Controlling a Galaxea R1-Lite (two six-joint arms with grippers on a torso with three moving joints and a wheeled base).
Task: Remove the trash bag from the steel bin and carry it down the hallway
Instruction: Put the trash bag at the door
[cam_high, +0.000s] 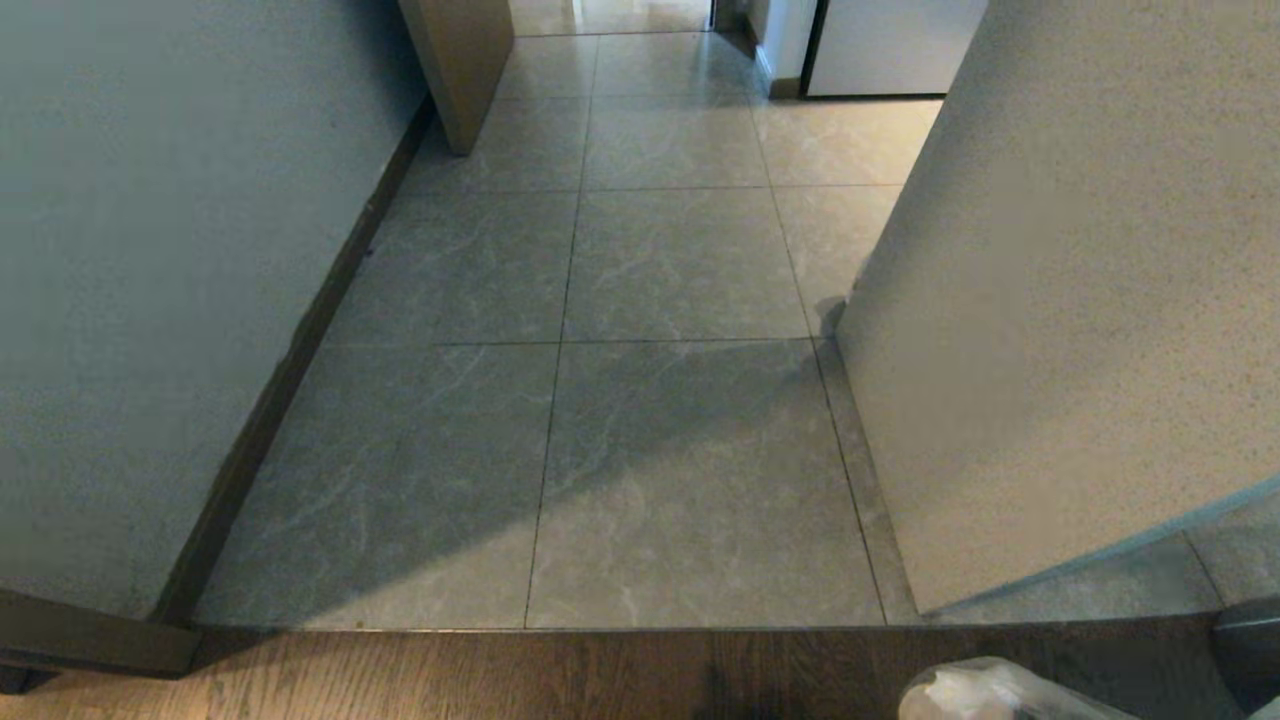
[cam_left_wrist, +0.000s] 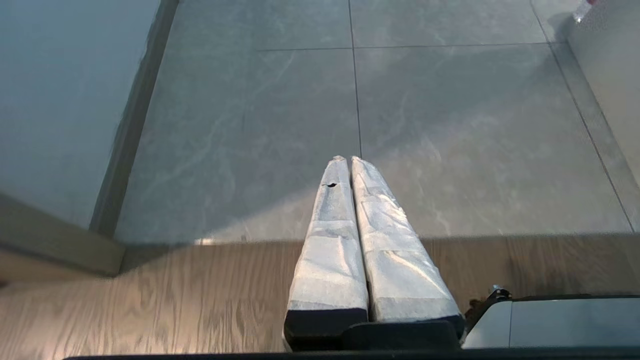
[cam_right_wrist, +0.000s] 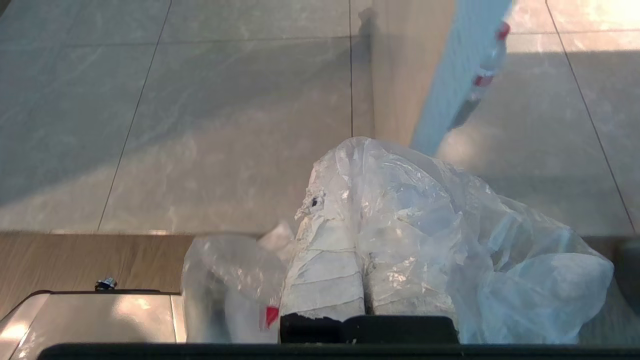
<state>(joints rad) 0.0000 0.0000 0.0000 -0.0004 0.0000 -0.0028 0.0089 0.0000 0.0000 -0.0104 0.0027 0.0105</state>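
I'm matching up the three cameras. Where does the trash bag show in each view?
Head view: trash bag at the bottom edge, right of centre.
Left wrist view: not in it.
Right wrist view: trash bag draped over the right gripper.
Shared landmark: the seam where wood floor meets grey tiles.

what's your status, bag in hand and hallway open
Right pincer shut on trash bag. Left pincer shut, empty. At hallway threshold; wall corner close on right.
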